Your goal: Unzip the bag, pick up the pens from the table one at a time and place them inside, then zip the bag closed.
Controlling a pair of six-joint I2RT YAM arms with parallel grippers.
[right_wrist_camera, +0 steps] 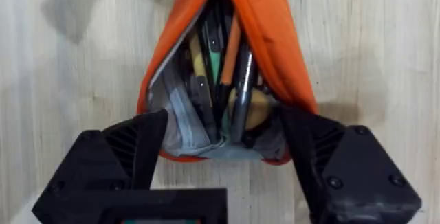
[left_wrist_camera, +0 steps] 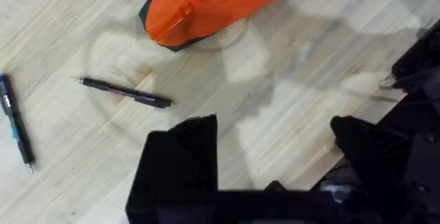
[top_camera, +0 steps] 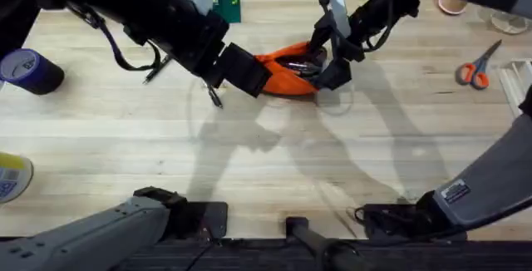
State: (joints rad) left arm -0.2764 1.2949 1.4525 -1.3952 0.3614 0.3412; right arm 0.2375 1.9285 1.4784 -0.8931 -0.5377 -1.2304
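Soft orange fabric pouch (right_wrist_camera: 268, 52) gapes unzipped between the right gripper's (right_wrist_camera: 223, 148) wide fingers; left gripper's (left_wrist_camera: 275, 155) fingers wide, empty, above two thin black pens (left_wrist_camera: 127, 92) on the pale wooden tabletop (top_camera: 249, 171).

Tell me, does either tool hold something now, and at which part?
The left tool is open and holds nothing. The right tool is open at the bag's open end; a grip cannot be told.
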